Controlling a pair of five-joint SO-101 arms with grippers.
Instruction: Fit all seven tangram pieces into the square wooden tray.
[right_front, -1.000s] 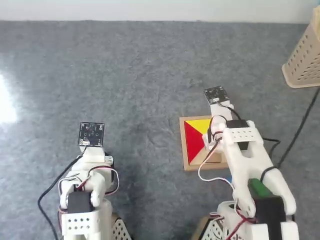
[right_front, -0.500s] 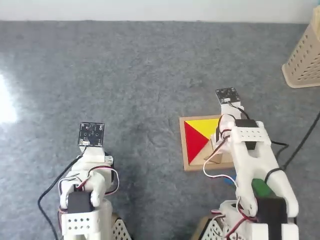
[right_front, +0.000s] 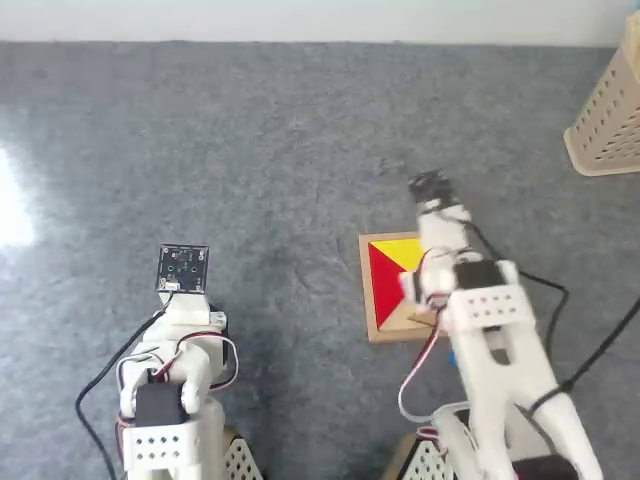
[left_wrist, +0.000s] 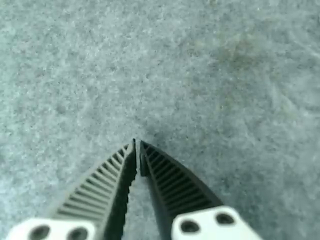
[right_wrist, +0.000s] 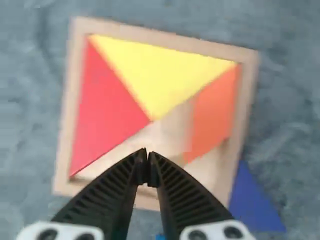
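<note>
Left gripper (left_wrist: 137, 145): jaws closed together, nothing held, parked over bare grey table (left_wrist: 210, 60), well apart from the work. No risk is expected from it unless it is brought across.

Tray (right_front: 365, 290) is set right of centre. Three pieces are seated in it: red triangle (right_wrist: 105, 110) on the side toward the left arm, yellow triangle (right_wrist: 160, 75) along the far edge, orange piece (right_wrist: 212, 117) against the opposite wall. The rest of the floor is bare wood. Task is judged less than half done.

Right gripper (right_wrist: 147, 152): jaws pinched together, empty, hung over the bare wood by the tray's near edge.

Blue piece (right_wrist: 252, 202) is laid flat on the table just outside the tray's near corner. Contact with the rim cannot be told.

Risks, as judged:
- Blue piece is thin and flat on a soft-looking surface, so it could be skidded away rather than lifted.
- The rim is right beside it, so one finger may be blocked or the tray nudged. The tray looks unfixed, and seated pieces could be jolted loose.
- If the gripper is lowered closed, the piece just gets shoved.

Basket (right_front: 610, 110) at far right, well clear.
</note>
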